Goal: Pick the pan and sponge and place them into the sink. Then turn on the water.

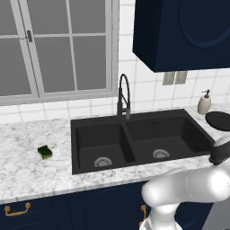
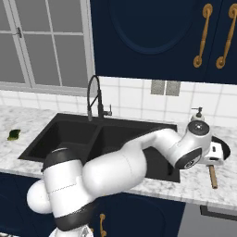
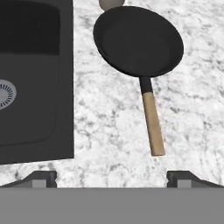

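Note:
The black pan (image 3: pixel 138 41) lies on the marble counter right of the sink (image 3: pixel 35 87), its brown handle (image 3: pixel 153 122) pointing toward me. My gripper (image 3: pixel 114 180) hovers above the counter just short of the handle's end, open wide and holding nothing. In the right base view my hand (image 2: pixel 214 155) covers part of the pan (image 2: pixel 225 147), with the handle (image 2: pixel 213 176) sticking out below it. The green sponge (image 1: pixel 45 152) rests on the counter left of the double-basin sink (image 1: pixel 130 141). No stream falls from the black faucet (image 1: pixel 123 96).
A white soap dispenser (image 1: pixel 204 102) stands behind the pan by the tiled wall. Dark blue cabinets (image 1: pixel 184 31) hang over the right side, and a window (image 1: pixel 58 45) sits behind the sink. My arm (image 2: pixel 139 157) stretches in front of the sink's right basin.

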{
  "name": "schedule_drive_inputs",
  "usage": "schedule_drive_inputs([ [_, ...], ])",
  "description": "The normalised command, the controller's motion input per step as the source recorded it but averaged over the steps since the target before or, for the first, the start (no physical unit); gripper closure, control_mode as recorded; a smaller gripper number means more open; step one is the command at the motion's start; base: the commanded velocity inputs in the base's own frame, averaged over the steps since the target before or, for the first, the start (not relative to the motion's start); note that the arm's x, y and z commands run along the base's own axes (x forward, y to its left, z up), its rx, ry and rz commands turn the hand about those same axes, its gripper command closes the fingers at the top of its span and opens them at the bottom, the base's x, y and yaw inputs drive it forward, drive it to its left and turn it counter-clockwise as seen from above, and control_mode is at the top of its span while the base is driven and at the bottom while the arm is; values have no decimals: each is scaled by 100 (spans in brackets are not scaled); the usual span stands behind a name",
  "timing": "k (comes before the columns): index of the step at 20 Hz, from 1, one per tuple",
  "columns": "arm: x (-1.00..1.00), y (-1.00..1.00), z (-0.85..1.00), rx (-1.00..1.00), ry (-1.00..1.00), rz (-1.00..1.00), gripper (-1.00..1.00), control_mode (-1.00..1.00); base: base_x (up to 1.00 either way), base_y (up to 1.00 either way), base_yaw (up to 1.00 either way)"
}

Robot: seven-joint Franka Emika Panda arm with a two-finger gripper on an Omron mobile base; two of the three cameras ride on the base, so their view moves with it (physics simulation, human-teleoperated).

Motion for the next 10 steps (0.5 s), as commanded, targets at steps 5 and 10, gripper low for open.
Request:
schedule_drive_inputs([
  [5, 36, -43, -32, 1, 2, 4, -100, -100, 0, 0, 0],
  [10, 32, -41, -25, 3, 2, 3, -100, -100, 0, 0, 0],
])
